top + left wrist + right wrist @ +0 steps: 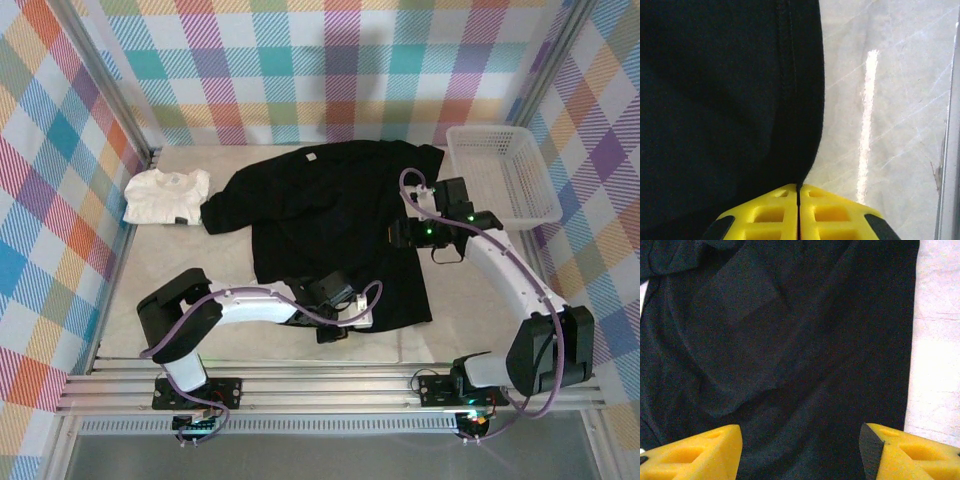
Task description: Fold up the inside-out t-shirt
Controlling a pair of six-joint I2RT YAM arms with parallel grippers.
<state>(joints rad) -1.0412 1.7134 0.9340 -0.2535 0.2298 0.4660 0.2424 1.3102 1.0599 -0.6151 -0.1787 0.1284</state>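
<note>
Top view: looking at the inside-out t-shirt [320, 215] lying spread out mid-surface [200, 250]. Left wrist view: clenching left jaws on its hem [807, 125]. Right wrist view: hanging over the black cloth with right jaws released, grasping nothing. Probably starting the first fold; next needing a right-side grab, then lifting together.

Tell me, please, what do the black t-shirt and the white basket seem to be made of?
The black t-shirt looks like soft, matte knitted cloth, perhaps cotton: it wrinkles and has a stitched hem. The white basket seems to be rigid plastic, slightly glossy: its walls are a thin moulded lattice.
</note>
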